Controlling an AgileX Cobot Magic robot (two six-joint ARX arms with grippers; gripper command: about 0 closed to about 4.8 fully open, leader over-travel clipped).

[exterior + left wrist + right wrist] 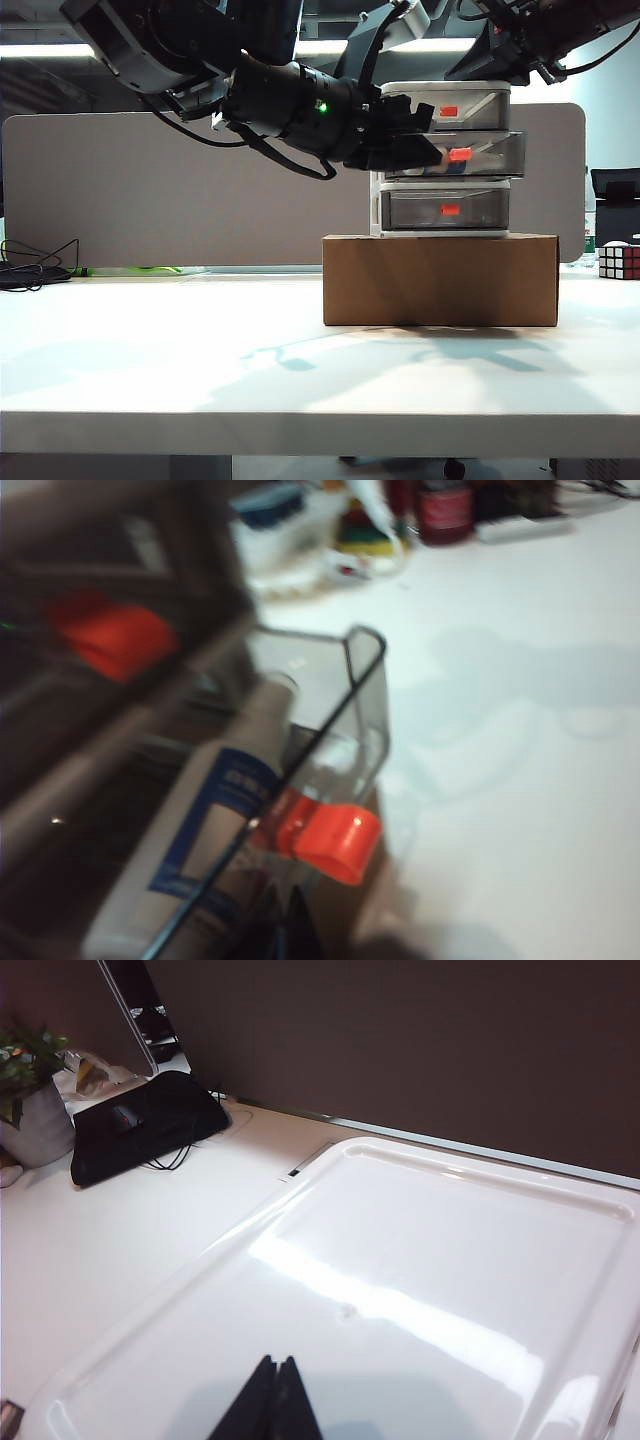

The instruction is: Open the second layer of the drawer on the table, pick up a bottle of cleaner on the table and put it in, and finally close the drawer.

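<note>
The drawer unit (480, 108) stands on a brown cardboard box (440, 280) on the white table (200, 350). Its second layer (490, 152) sticks out a little past the other two. In the left wrist view the bottle of cleaner (210, 850), white with a blue label, lies inside that drawer behind its clear front wall (365, 700). My left gripper (295, 920) is closed, its tips by the drawer's orange tab (325, 840); whether they touch it is unclear. My right gripper (275, 1365) is shut and empty above the unit's white top (400, 1290).
A Rubik's cube (619, 260) sits at the table's far right. A grey partition (150, 190) runs behind the table. Cables (35, 265) lie at the far left. The right wrist view shows a black bag (140, 1125) and a potted plant (30, 1090).
</note>
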